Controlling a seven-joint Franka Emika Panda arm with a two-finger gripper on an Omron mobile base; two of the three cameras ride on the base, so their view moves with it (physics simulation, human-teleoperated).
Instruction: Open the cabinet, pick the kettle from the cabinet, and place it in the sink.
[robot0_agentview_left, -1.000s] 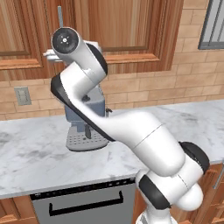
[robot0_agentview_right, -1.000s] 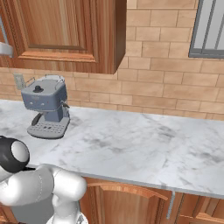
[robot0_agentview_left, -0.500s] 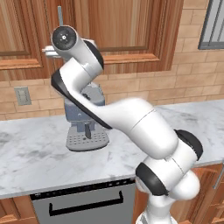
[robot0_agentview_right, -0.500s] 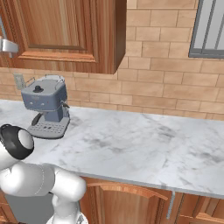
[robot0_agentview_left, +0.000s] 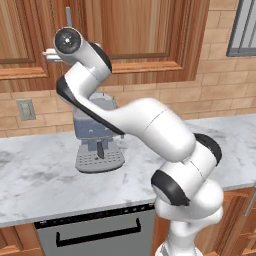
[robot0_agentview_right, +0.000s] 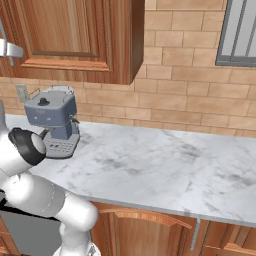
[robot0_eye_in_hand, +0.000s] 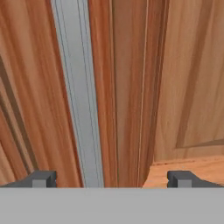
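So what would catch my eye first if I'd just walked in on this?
The big white arm, reaching up to the reddish-brown cabinet, its open gripper straddling the door's silver bar handle. Below, a blue-grey espresso machine stands on the marble counter.

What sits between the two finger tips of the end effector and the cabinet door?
In the hand view, the silver bar handle runs between the open fingertips, nearer this one; otherwise bare cabinet wood.
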